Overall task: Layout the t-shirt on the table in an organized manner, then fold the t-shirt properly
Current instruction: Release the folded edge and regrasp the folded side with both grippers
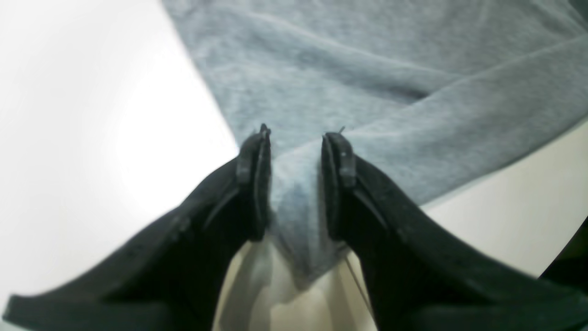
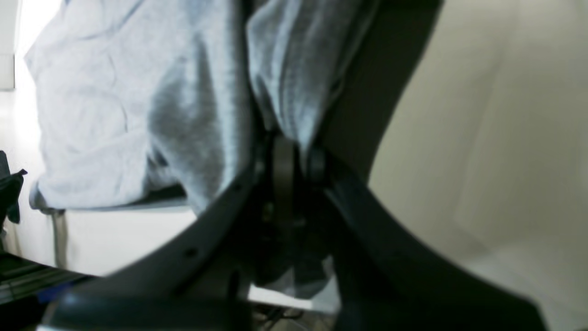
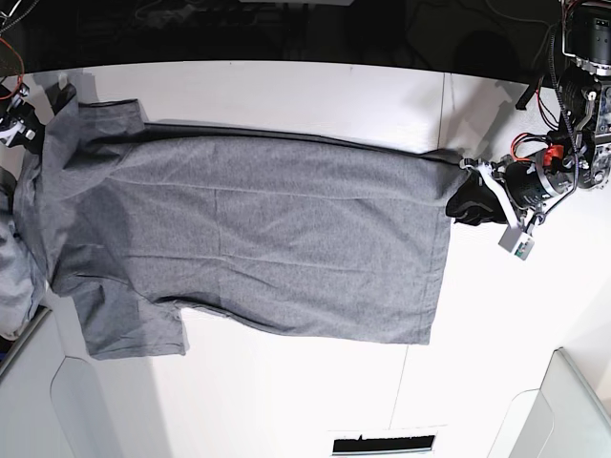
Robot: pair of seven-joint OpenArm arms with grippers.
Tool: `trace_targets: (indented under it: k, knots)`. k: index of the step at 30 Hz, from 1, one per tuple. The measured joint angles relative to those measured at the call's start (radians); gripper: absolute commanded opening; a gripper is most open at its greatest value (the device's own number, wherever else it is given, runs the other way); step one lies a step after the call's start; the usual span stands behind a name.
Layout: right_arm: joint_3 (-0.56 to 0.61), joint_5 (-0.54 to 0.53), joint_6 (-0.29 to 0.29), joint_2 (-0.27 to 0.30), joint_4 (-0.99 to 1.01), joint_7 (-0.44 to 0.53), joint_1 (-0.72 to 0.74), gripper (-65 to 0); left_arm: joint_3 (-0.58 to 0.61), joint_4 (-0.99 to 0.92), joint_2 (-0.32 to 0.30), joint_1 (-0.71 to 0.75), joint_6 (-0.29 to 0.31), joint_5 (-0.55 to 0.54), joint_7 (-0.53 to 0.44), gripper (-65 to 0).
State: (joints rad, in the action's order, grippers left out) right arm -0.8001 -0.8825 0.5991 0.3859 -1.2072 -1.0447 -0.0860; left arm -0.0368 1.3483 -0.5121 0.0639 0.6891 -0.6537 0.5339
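While the t-shirt point(image 3: 248, 239) lies spread across the table point(image 3: 477, 363), your left gripper point(image 1: 296, 138) sits at its hem corner on the base view's right, with a pinch of grey cloth between the jaws, which stand narrow but not fully closed on it. Your right gripper point(image 2: 298, 156) is clamped on a fold of the shirt; that view is blurry, so probably a sleeve or shoulder edge. The shirt looks heather grey, mostly flat, with faint creases, collar end at the left. The left arm point(image 3: 535, 181) reaches in low from the right edge.
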Motion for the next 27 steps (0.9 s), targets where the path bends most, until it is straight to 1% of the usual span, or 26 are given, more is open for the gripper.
trace_targets:
  k: [1, 2, 5, 6, 8, 10, 12, 14, 16, 17, 19, 21, 23, 25, 26, 27]
  knots:
    - [0.0, 0.001, 0.0, 0.003, 0.0, 0.0, 0.0, -65.0, 0.0, 0.0, 0.0, 0.0, 0.0, 0.0, 0.0, -43.0]
    - [0.0, 0.0, 0.0, 0.005, 0.0, -0.001, 0.0, -63.3, 0.0, 0.0, 0.0, 0.0, 0.0, -0.001, 0.0, -43.0]
    - [0.002, 0.0, 0.0, 0.007, 0.0, 0.0, 0.001, -48.1, 0.0, 0.0, 0.0, 0.0, 0.0, 0.0, 0.0, -43.0]
    - [0.002, 0.0, 0.0, 0.007, 0.0, -0.001, 0.0, -44.4, 0.0, 0.0, 0.0, 0.0, 0.0, -0.001, 0.0, -43.0]
    - [0.002, 0.0, 0.0, 0.007, 0.0, -0.001, 0.0, -39.8, 0.0, 0.0, 0.0, 0.0, 0.0, 0.0, 0.001, -43.0]
    - [0.002, 0.0, 0.0, 0.008, 0.0, -0.001, 0.0, -37.9, 0.0, 0.0, 0.0, 0.0, 0.0, -0.001, 0.001, -43.0]
    - [0.002, 0.005, -0.001, 0.011, 0.0, -0.001, 0.0, -37.8, 0.0, 0.0, -0.002, 0.0, 0.0, -0.033, 0.033, -43.0]
    - [-0.007, 0.016, -0.001, 0.016, 0.0, -0.016, 0.001, -37.8, 0.0, 0.0, -0.015, 0.001, 0.0, -0.124, 0.093, -43.0]
    - [-0.029, 0.019, -0.001, 0.027, 0.0, -0.038, 0.0, -37.8, 0.0, 0.0, -0.043, 0.005, 0.0, -0.222, 0.152, -43.0]
    - [-0.04, 0.02, -0.001, 0.04, 0.0, -0.06, 0.0, -37.8, 0.0, 0.001, -0.06, 0.005, 0.0, -0.258, 0.173, -43.0]
    - [-0.062, -0.003, -0.001, 0.069, 0.0, -0.062, -0.016, -37.8, 0.0, 0.004, -0.09, 0.008, 0.0, -0.314, 0.184, -43.0]
    - [-0.065, -0.037, -0.002, 0.1, -0.004, -0.059, -0.058, -37.8, 0.0, 0.006, -0.117, 0.023, 0.0, -0.336, 0.187, -43.0]
    - [-0.067, -0.034, -0.001, 0.113, -0.005, -0.071, -0.106, -37.8, -0.002, 0.006, -0.127, 0.044, 0.0, -0.332, 0.203, -43.0]
    - [-0.066, -0.048, 0.0, 0.109, -0.004, -0.079, -0.158, -37.8, -0.002, 0.006, -0.12, 0.058, 0.0, -0.346, 0.238, -43.0]
    - [-0.066, -0.063, -0.001, 0.099, -0.003, -0.082, -0.181, -37.1, -0.002, 0.006, -0.114, 0.066, 0.0, -0.378, 0.244, -43.0]
    - [-0.065, -0.079, 0.0, 0.092, -0.003, -0.084, -0.2, -34.9, -0.001, 0.008, -0.113, 0.072, 0.0, -0.403, 0.245, -43.0]
